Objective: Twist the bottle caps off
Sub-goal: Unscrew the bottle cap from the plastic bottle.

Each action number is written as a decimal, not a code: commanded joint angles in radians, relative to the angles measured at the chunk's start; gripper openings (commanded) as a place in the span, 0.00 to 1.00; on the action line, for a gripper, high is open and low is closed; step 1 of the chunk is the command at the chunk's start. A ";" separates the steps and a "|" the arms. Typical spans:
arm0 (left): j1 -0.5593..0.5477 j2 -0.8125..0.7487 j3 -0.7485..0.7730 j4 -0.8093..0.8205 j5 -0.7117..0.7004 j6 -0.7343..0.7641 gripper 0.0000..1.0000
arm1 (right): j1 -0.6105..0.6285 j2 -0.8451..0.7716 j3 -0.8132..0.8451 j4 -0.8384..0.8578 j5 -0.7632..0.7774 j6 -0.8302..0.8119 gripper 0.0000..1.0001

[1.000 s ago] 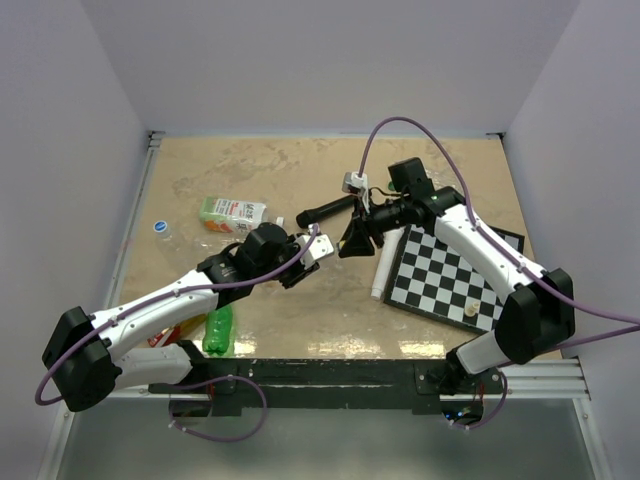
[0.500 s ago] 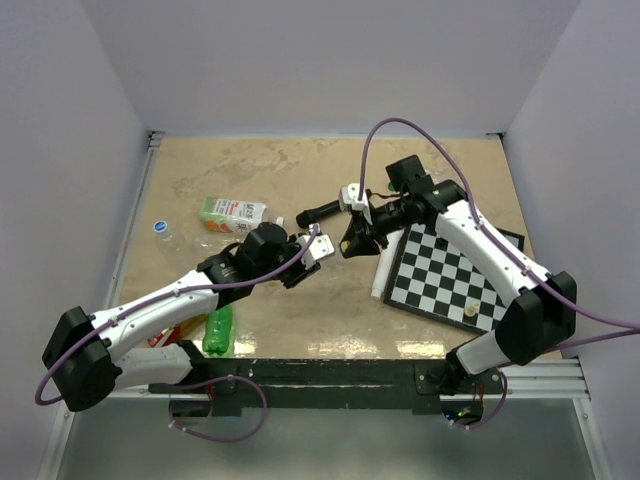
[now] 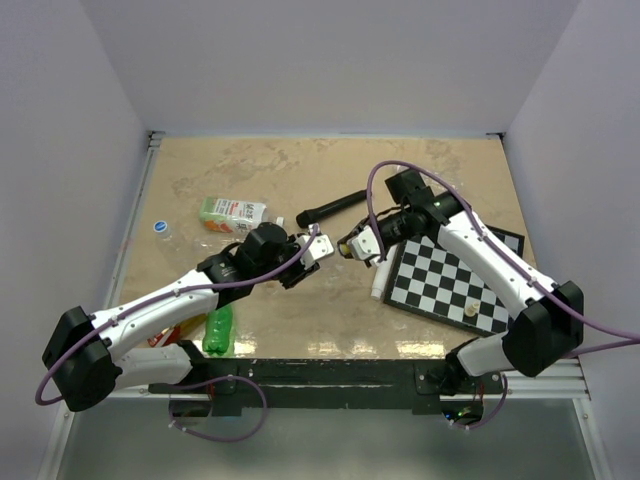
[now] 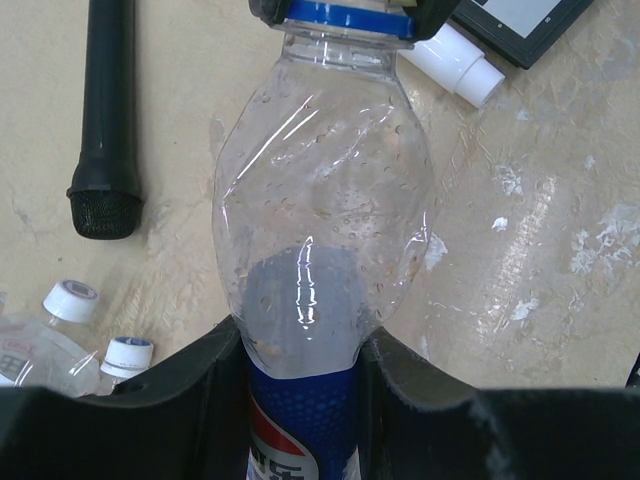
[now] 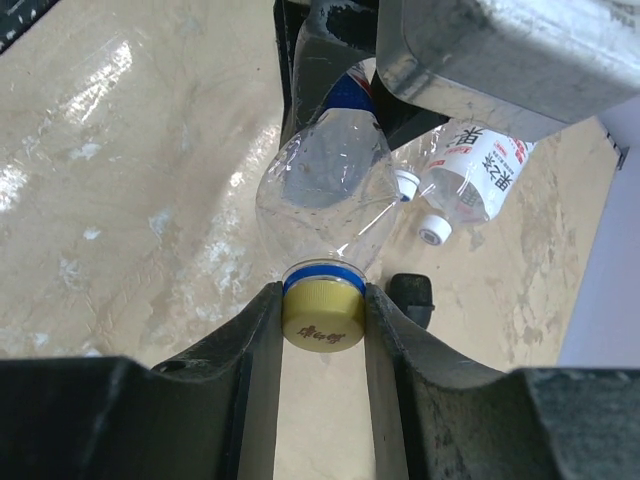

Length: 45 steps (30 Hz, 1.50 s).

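At mid-table, between the two arms, the Pepsi bottle (image 4: 320,210) lies held off the tabletop, its yellow cap (image 5: 322,320) pointing at the right arm. The right gripper (image 5: 321,291) is clamped on that cap, one finger on each side, just above the blue neck ring (image 5: 322,272). The left gripper (image 4: 300,345) is clenched round the bottle's labelled body.

A second ago the right gripper was already at the bottle's cap with its jaws wider. It has since turned at the wrist and closed on the cap. The left arm has not moved.

Five bottles can be counted: the held one, a green bottle (image 3: 218,330), a clear bottle with a blue cap (image 3: 160,228), and two clear bottles with white caps (image 4: 71,297) (image 4: 129,352). There are two microphones, the black one and a white one (image 3: 380,270), one carton (image 3: 232,213) and one chessboard (image 3: 455,280).

The white microphone lies just beside the board's left edge, near the right gripper. Bare table (image 3: 250,170) stretches beyond the black microphone to the far wall.
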 commanded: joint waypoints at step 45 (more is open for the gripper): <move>0.006 -0.017 0.012 0.027 -0.006 0.003 0.00 | -0.070 -0.051 -0.127 0.442 -0.062 1.405 0.64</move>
